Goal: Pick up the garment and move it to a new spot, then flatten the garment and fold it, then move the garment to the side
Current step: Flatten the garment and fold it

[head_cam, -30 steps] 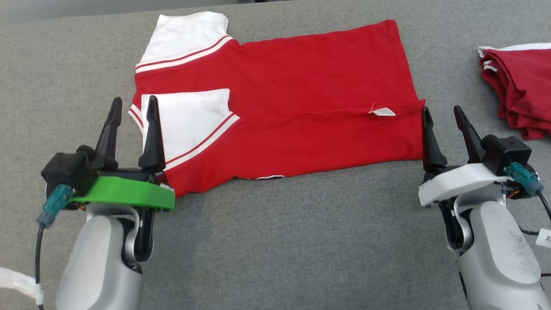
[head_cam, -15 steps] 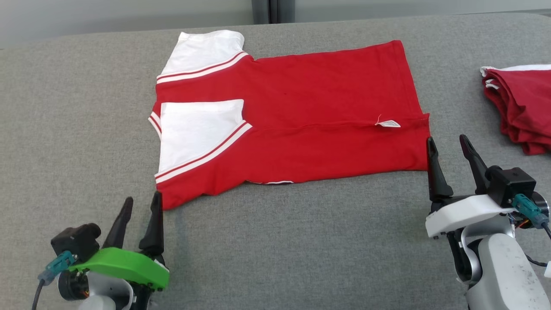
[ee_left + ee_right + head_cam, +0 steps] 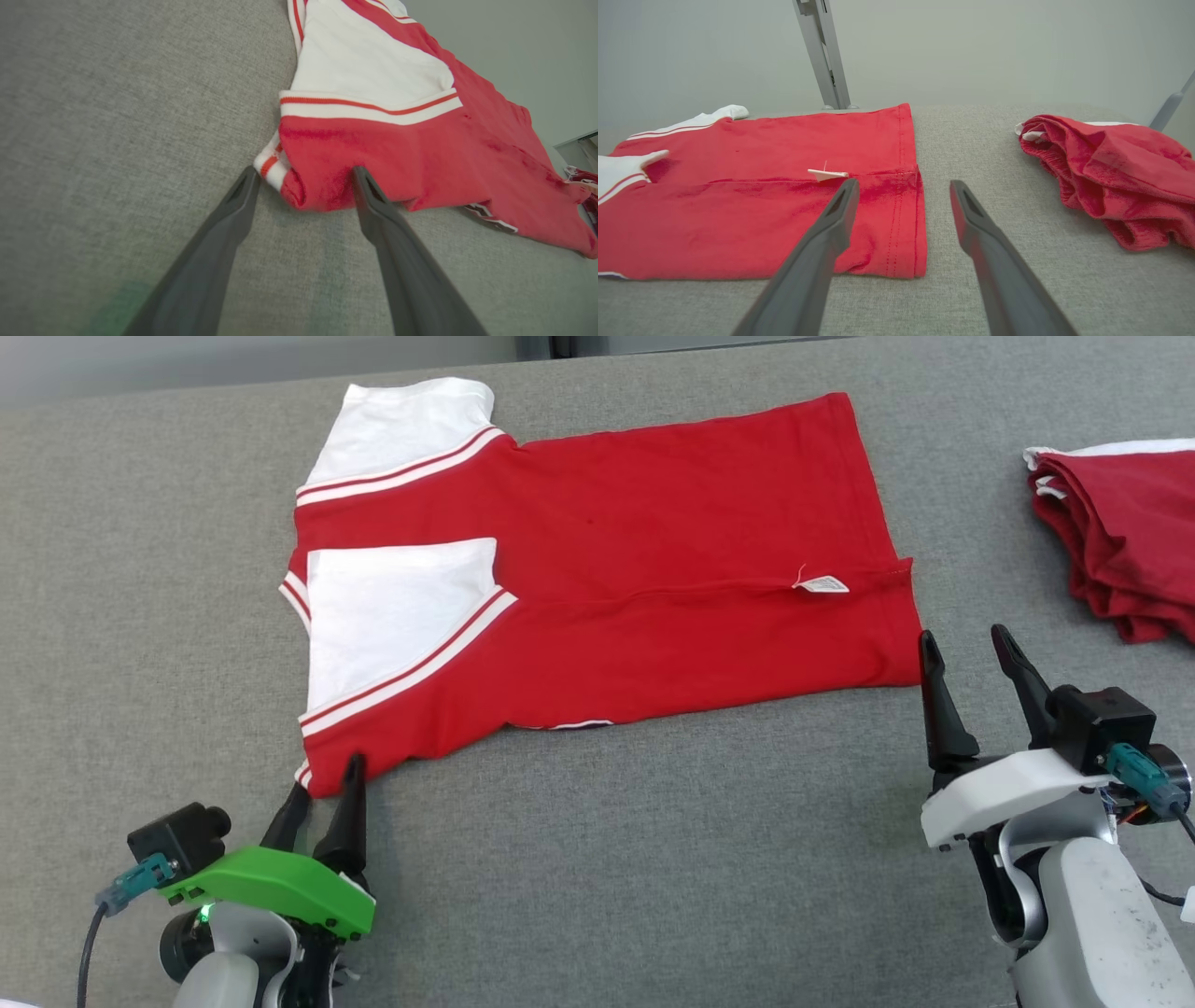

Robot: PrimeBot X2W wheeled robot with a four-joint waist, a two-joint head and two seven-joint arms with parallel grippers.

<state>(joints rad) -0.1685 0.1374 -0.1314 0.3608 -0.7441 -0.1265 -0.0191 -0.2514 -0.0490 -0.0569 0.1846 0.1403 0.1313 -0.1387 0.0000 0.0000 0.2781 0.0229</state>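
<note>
The garment (image 3: 653, 551) is a red shirt with white, red-striped sleeves, lying flat on the grey table with its near long side folded over. My left gripper (image 3: 325, 777) stands open at the shirt's near left corner (image 3: 303, 191), which lies between its fingertips in the left wrist view. My right gripper (image 3: 962, 639) is open just right of the shirt's near right corner (image 3: 910, 252), holding nothing. A small white label (image 3: 820, 583) shows near the hem (image 3: 906, 140).
A second red garment (image 3: 1120, 541) lies crumpled at the table's right edge, also seen as a red heap (image 3: 1111, 172) in the right wrist view. The grey table (image 3: 653, 859) stretches bare in front of the shirt. A metal post (image 3: 822, 51) rises behind the table.
My left gripper has pulled back from beside the folded sleeve to the shirt's near left corner. The right gripper has drawn back slightly. The head camera has shifted.
</note>
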